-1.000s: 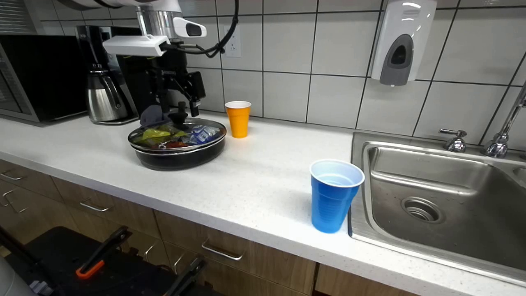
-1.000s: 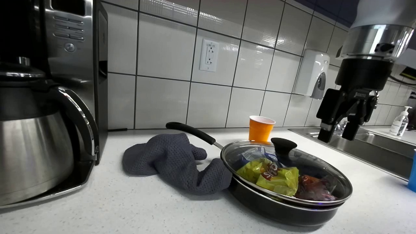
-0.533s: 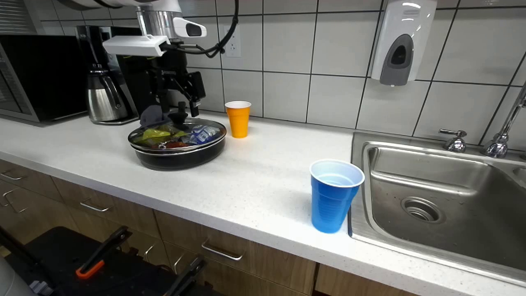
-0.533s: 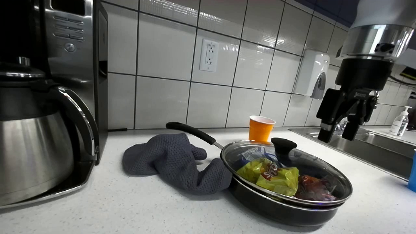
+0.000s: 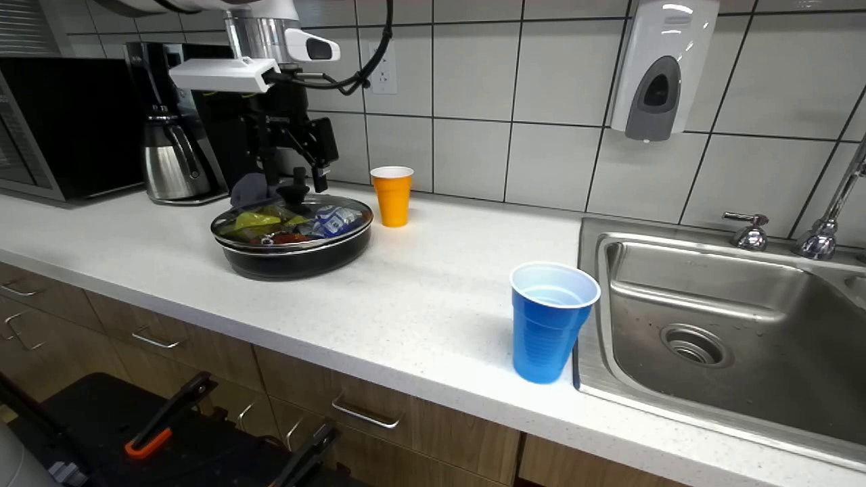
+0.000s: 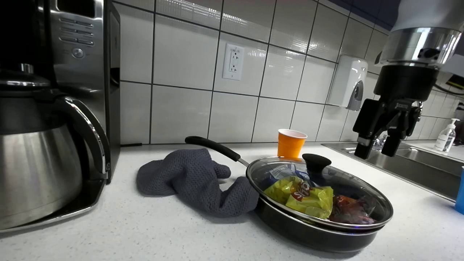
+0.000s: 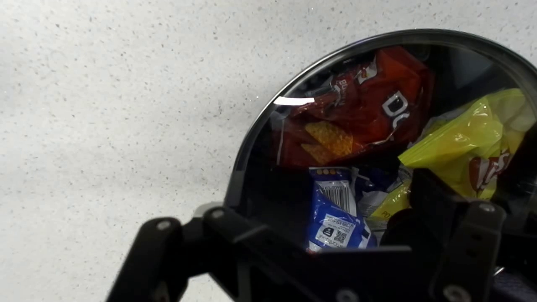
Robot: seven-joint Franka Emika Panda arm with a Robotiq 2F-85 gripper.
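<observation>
In an exterior view, a shallow black round frying pan (image 5: 298,264) rests at the left of the white speckled bench (image 5: 433,291), under one round glass lid (image 5: 292,220) with a single black knob (image 5: 293,195). Over it hangs the black two-finger gripper (image 5: 295,182), its jaws standing wide with nothing between them; from here the knob lines up under their gap. Two plastic cups stand upright: an orange cup (image 5: 392,199) just right of the pan on the far side, and a blue cup (image 5: 549,335) near right, beside the steel sink (image 5: 703,281). One brushed-steel coffee jug (image 5: 172,166) stands far left. In an exterior view, one bunched grey knitted cloth (image 6: 197,185) lies left of the pan, seemingly against its side, and the pan's one black handle (image 6: 214,146) points toward the white tiled wall (image 6: 181,114), likely to be out of the way; the jaws are apart from the lid. In the wrist view, at least three shiny snack bags show through the glass, a red bag (image 7: 377,109), a yellow bag (image 7: 465,142) and a blue bag (image 7: 335,218), probably contained by pan and lid together; overlaps hide whether there are more.
</observation>
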